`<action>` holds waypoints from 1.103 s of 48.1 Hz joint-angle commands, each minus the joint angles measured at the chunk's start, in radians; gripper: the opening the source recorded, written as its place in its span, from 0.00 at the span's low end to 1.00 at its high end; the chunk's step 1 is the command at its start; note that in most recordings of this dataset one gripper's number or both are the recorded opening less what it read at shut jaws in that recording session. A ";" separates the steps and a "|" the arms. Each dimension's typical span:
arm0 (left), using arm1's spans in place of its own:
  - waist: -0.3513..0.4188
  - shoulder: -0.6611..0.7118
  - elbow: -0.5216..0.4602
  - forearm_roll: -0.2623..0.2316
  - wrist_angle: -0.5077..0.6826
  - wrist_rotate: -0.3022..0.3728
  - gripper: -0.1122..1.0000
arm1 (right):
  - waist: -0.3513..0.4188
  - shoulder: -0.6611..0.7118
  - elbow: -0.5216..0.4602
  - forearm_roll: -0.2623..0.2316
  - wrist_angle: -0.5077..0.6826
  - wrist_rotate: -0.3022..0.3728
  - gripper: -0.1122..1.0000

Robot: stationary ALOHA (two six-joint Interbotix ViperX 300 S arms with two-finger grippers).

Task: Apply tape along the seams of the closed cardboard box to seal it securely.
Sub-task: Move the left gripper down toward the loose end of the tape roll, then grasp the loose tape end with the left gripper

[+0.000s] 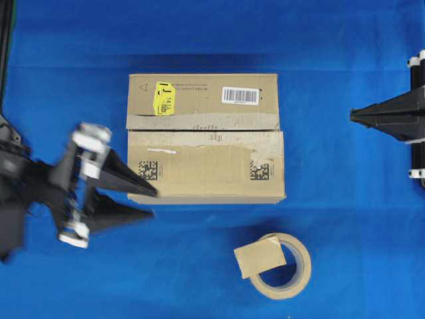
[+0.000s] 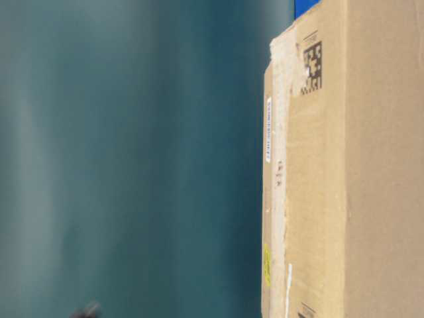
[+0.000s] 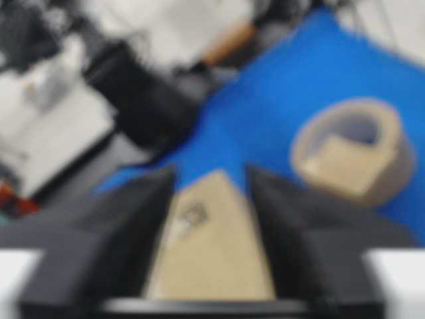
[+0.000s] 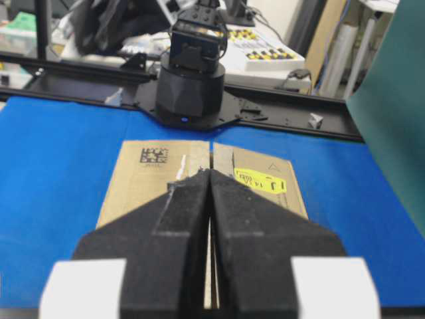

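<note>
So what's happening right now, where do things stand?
Left gripper open, empty, by cardboard box. Right gripper shut, idle. Tape on roll, untouched. Seam unobstructed.

You're looking at a counter [image 1: 60,60] covered in bright blue cloth, evenly lit from above. Behind it runs a black rail [image 4: 80,66], then cluttered benches [image 4: 265,53]. A teal screen [image 4: 392,100] stands at one side.

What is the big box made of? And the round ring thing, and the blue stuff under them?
The cardboard box looks like matte brown cardboard, with printed labels and torn pale tape. The ring looks like a roll of beige tape, smooth, with a slightly glossy tan piece of tape lying on it. The blue surface looks like soft matte fabric or paper; hard to tell.
</note>
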State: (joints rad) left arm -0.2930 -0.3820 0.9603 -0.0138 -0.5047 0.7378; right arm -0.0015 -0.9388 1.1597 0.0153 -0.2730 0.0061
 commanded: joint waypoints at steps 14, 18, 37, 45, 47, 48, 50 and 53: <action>-0.048 0.341 -0.229 -0.005 0.141 0.430 0.72 | 0.000 0.011 -0.026 0.000 -0.029 -0.002 0.10; -0.057 0.399 -0.270 -0.009 0.152 0.486 0.72 | 0.000 0.012 -0.026 -0.002 -0.029 -0.002 0.10; -0.054 0.606 -0.428 -0.014 0.190 0.499 0.71 | 0.002 0.025 -0.023 -0.006 -0.032 -0.003 0.10; -0.054 0.664 -0.468 -0.012 0.201 0.499 0.71 | 0.002 0.025 -0.023 -0.014 -0.035 -0.011 0.10; -0.054 0.670 -0.476 -0.014 0.201 0.499 0.71 | 0.002 0.025 -0.023 -0.014 -0.037 -0.012 0.10; -0.054 0.673 -0.479 -0.014 0.201 0.500 0.71 | 0.003 0.025 -0.023 -0.014 -0.040 -0.014 0.10; -0.055 0.678 -0.483 -0.014 0.201 0.502 0.71 | 0.002 0.025 -0.023 -0.014 -0.041 -0.014 0.10; -0.060 0.683 -0.489 -0.014 0.201 0.512 0.71 | 0.002 0.026 -0.023 -0.014 -0.043 -0.015 0.10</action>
State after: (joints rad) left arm -0.3482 0.3145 0.4970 -0.0261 -0.2991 1.2456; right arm -0.0015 -0.9189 1.1597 0.0031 -0.3022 -0.0061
